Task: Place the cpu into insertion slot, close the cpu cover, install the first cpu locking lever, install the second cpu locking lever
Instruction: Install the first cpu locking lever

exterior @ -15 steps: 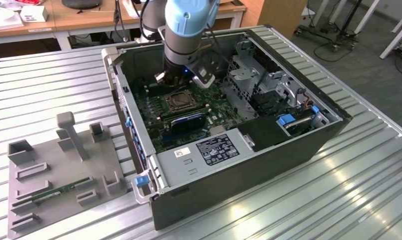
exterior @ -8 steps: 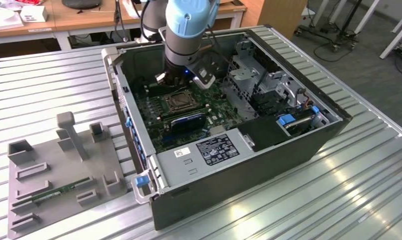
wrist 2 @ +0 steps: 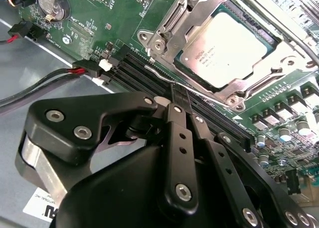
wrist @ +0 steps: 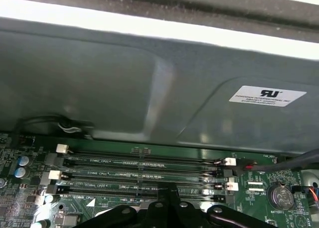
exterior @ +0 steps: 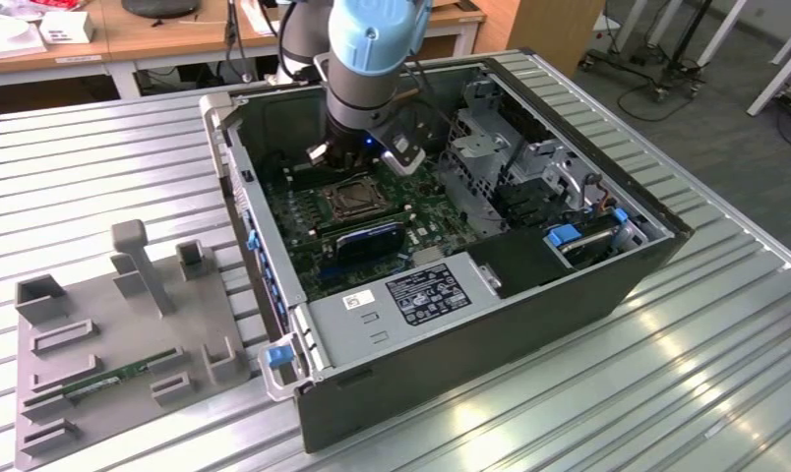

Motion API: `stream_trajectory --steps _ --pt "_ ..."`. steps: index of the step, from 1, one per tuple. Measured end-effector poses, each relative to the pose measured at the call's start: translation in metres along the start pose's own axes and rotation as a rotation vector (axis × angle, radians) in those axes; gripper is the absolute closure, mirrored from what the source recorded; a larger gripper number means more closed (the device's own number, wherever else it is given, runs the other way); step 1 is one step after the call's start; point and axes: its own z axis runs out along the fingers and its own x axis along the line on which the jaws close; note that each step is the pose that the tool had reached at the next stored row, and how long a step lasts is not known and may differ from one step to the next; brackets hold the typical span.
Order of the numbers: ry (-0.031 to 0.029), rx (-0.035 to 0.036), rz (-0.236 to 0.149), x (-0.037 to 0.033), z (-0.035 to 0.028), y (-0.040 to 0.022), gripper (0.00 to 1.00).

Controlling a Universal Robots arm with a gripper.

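Note:
The cpu point(wrist 2: 227, 49), pale silver-tan, lies flat in the insertion slot point(exterior: 356, 202) amid the green motherboard. The silver cpu cover point(wrist 2: 172, 26) is folded down around it, and the chip shows through its window. A thin wire locking lever point(wrist 2: 162, 76) runs along the socket's side nearest my gripper. My gripper point(wrist 2: 179, 93) is shut, with its narrow black tip right at this lever, between the socket and the black memory slots point(wrist 2: 134, 63). In the first wrist view the gripper point(wrist: 169, 188) tip sits over the memory slots point(wrist: 144, 175). In the exterior view the arm point(exterior: 363, 88) reaches down into the open case.
The computer case point(exterior: 501, 324) lies open on a slatted metal table point(exterior: 710, 374). Its grey wall point(wrist: 149, 88) stands close behind the memory slots. Red and black cables point(wrist 2: 50, 81) and a coin battery point(wrist 2: 52, 4) lie nearby. A grey fixture point(exterior: 120, 334) holds a green memory stick point(exterior: 120, 379).

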Motion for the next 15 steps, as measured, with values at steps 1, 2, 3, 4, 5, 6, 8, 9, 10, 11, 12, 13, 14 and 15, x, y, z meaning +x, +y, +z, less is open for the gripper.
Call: stream_trajectory --steps 1,2,3,4,5,6,8,9,10,11,12,13,14,15 --pt "0.0 0.0004 0.0 -0.0001 0.0001 -0.0001 0.89" --pt "0.0 0.001 0.0 -0.0003 0.0003 -0.0001 0.89" --pt "0.0 0.0013 0.0 -0.0005 0.0003 -0.0002 0.89" --pt "0.0 0.0012 0.0 -0.0006 0.0004 -0.0003 0.89" --pt "-0.0001 0.0012 0.0 -0.0007 0.0004 -0.0004 0.89" --pt "-0.0002 0.0011 0.0 -0.0008 0.0003 -0.0006 0.89" --pt "-0.0002 0.0013 0.0 -0.0009 0.0001 -0.001 0.89" --pt "-0.0001 0.0014 0.0 -0.0009 0.0 -0.0011 0.89" --pt "-0.0001 0.0013 0.0 -0.001 0.0 -0.0012 0.89" --pt "-0.0001 0.0013 0.0 -0.001 -0.0001 -0.0014 0.89" --pt "-0.0001 0.0012 0.0 -0.001 -0.0001 -0.0017 0.89" --pt "-0.0001 0.0013 0.0 -0.001 -0.0002 -0.0019 0.89" --pt "-0.0001 0.0013 0.0 -0.001 -0.0004 -0.0022 0.89" --pt "-0.0001 0.0012 0.0 -0.0011 -0.0005 -0.0026 0.89"
